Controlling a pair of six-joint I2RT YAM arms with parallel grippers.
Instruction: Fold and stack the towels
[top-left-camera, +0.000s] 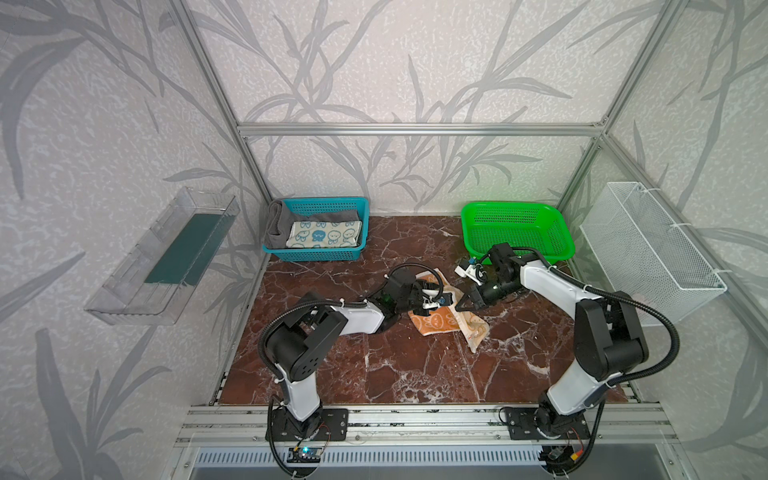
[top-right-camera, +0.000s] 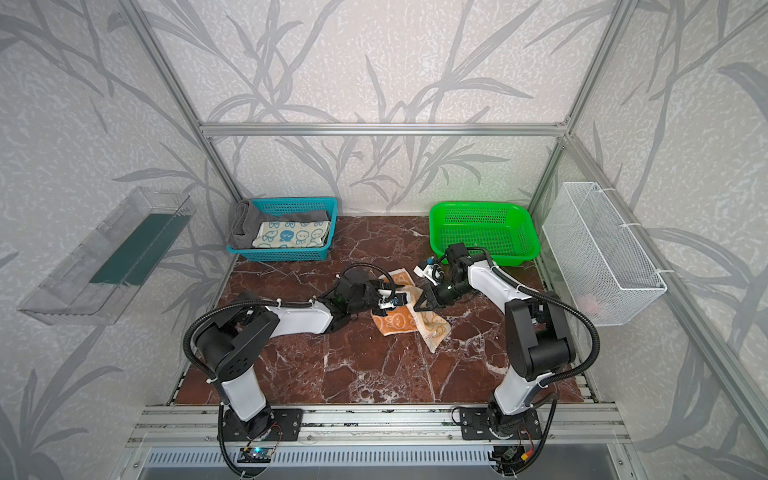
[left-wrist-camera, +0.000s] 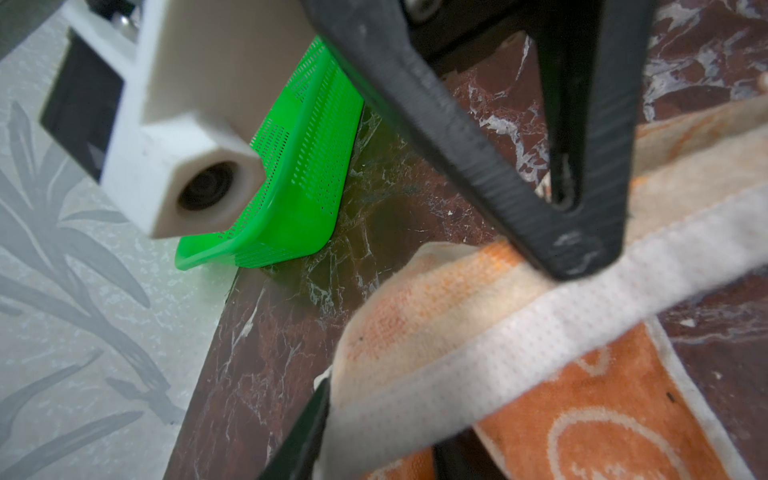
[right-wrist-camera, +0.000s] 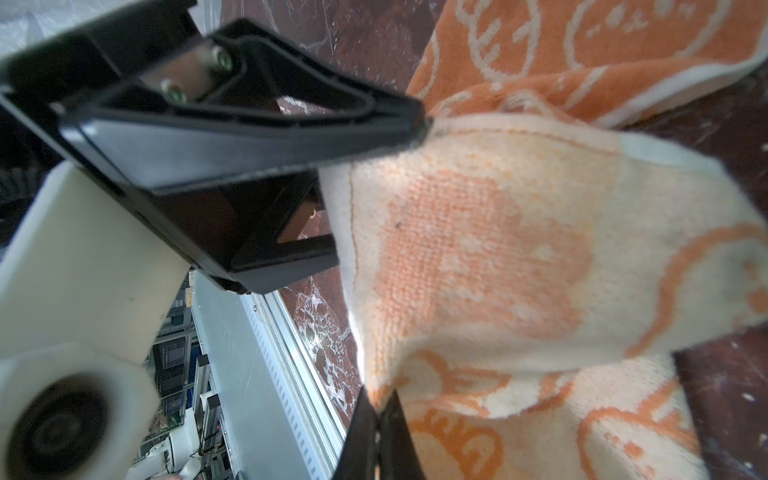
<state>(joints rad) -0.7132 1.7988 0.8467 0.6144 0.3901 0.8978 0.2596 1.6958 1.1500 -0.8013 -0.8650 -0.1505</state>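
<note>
The orange towel (top-left-camera: 440, 323) (top-right-camera: 399, 323) lies crumpled in the middle of the marble table, partly lifted between both grippers. My left gripper (top-left-camera: 449, 296) (left-wrist-camera: 382, 436) is at its lifted middle, and the white hem (left-wrist-camera: 519, 332) fills the gap between its fingers. My right gripper (top-left-camera: 459, 308) (right-wrist-camera: 376, 409) is shut on a cream fold of the orange towel (right-wrist-camera: 498, 249). The dark grey towel (top-left-camera: 276, 224) and the teal bunny towel (top-left-camera: 324, 235) lie folded in the blue basket (top-left-camera: 316, 254) at the back left.
A green basket (top-left-camera: 515, 206) stands at the back right, close behind the right arm. A white wire basket (top-left-camera: 648, 249) hangs on the right wall and a clear tray (top-left-camera: 162, 257) on the left wall. The metal rail (top-left-camera: 415, 415) runs along the table's front edge.
</note>
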